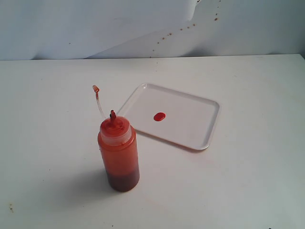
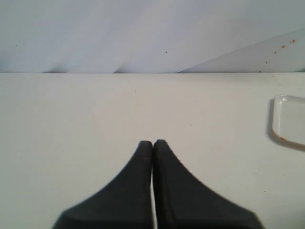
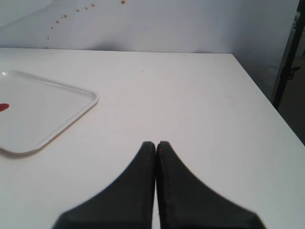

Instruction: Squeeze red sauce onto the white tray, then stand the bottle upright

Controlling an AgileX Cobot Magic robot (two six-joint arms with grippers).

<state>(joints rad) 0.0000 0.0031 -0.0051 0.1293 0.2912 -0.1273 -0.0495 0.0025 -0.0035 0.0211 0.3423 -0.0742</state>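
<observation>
Bottle [image 1: 118, 155] stands upright on the table [image 1: 248, 191], near the tray [image 1: 190, 125], its cap [image 1: 96, 88] hanging open. A small red sauce blob [image 1: 159, 116] sits mid-tray. Left fingers [image 2: 138, 191] and right fingers [image 3: 181, 200] are pressed together, holding nothing.

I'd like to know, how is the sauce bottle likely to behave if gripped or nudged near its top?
The bottle stands tall on a narrow base, so a push near the top may tip it. Its translucent plastic wall probably yields when squeezed. The uncapped nozzle could dribble.
</observation>
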